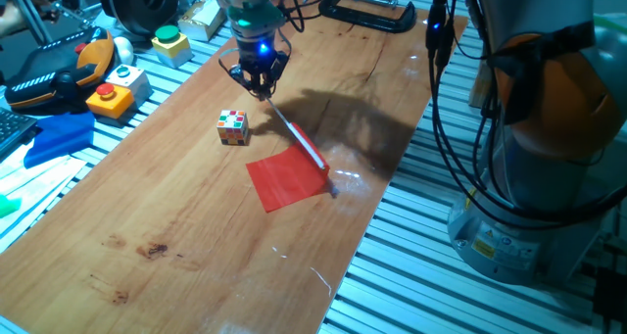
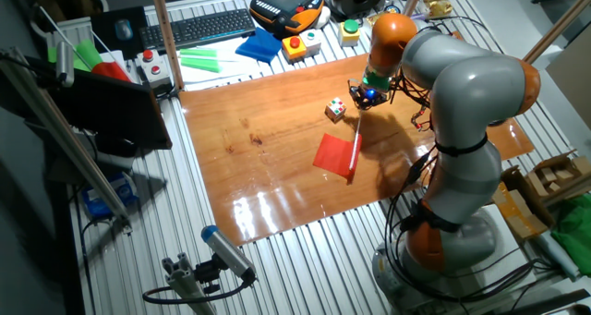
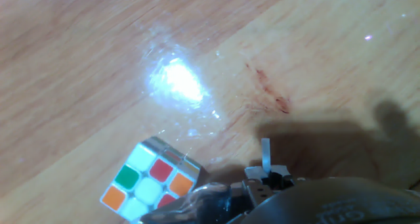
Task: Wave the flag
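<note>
The flag is a red cloth (image 1: 287,178) on a thin white stick (image 1: 299,136). The cloth lies low on the wooden table (image 1: 176,216), and the stick slants up from it to my gripper (image 1: 263,89). The gripper is shut on the stick's upper end. In the other fixed view the cloth (image 2: 331,153) lies in front of the gripper (image 2: 363,102). In the hand view the white stick tip (image 3: 265,155) pokes out between the dark fingers (image 3: 279,178).
A small multicoloured puzzle cube (image 1: 232,126) stands just left of the gripper and shows in the hand view (image 3: 147,181). A blue cloth (image 1: 59,136), button boxes (image 1: 110,97) and a black clamp (image 1: 367,13) sit around the table's far edges. The table's right edge (image 1: 377,207) is near the flag.
</note>
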